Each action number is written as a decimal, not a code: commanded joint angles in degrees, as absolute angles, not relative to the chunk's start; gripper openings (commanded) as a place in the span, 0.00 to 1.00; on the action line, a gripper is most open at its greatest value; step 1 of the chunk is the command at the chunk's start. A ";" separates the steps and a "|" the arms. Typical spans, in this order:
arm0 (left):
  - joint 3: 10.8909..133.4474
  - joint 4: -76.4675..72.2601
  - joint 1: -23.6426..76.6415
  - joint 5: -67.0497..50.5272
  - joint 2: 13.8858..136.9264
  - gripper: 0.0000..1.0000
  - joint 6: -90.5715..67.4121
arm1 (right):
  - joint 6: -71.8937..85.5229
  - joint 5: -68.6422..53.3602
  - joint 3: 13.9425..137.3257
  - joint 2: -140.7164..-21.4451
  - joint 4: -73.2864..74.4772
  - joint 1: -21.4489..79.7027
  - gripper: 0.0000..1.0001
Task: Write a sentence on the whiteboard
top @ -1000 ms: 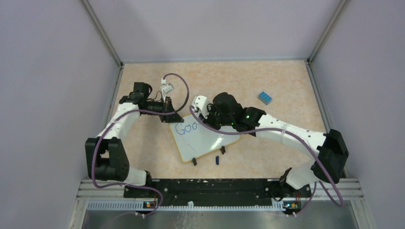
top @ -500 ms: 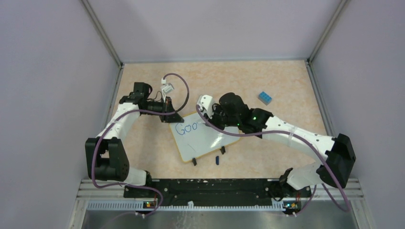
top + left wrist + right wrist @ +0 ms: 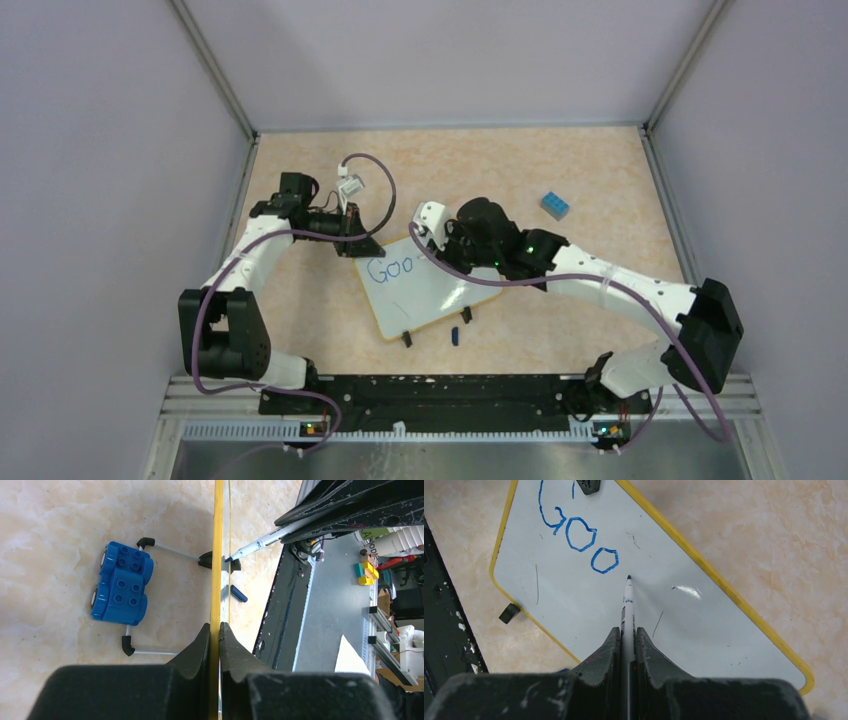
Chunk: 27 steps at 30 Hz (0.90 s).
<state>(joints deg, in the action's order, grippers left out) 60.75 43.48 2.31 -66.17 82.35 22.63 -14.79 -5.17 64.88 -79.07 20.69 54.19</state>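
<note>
Shifting slightly toward the worktop's (image 3: 580,270) right edge since a second ago, the marker (image 3: 627,602) is resting its tip on the whiteboard (image 3: 574,610) just past "Goo", the sentence (image 3: 576,535) so far. The board is lying askew near the worktop's middle. The right gripper (image 3: 627,631) is clamping the marker, the left gripper (image 3: 214,628) is pinching the board's yellow rim at its far-left corner, and a blue block (image 3: 555,205) is sitting well apart toward the far-right corner.

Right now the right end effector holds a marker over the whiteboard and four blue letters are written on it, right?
Not quite. The right end effector holds the marker over the whiteboard, but only three blue letters, "Goo", are written on it, as the right wrist view shows.
</note>
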 commanded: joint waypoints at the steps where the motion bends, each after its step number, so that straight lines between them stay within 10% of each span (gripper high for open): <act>1: 61.17 42.81 2.12 -63.41 81.65 0.00 23.18 | -14.35 -3.12 65.67 -79.43 18.66 53.44 0.00; 27: 61.08 42.98 2.14 -63.19 81.74 0.00 23.40 | -14.49 -6.08 65.69 -81.08 18.65 53.72 0.00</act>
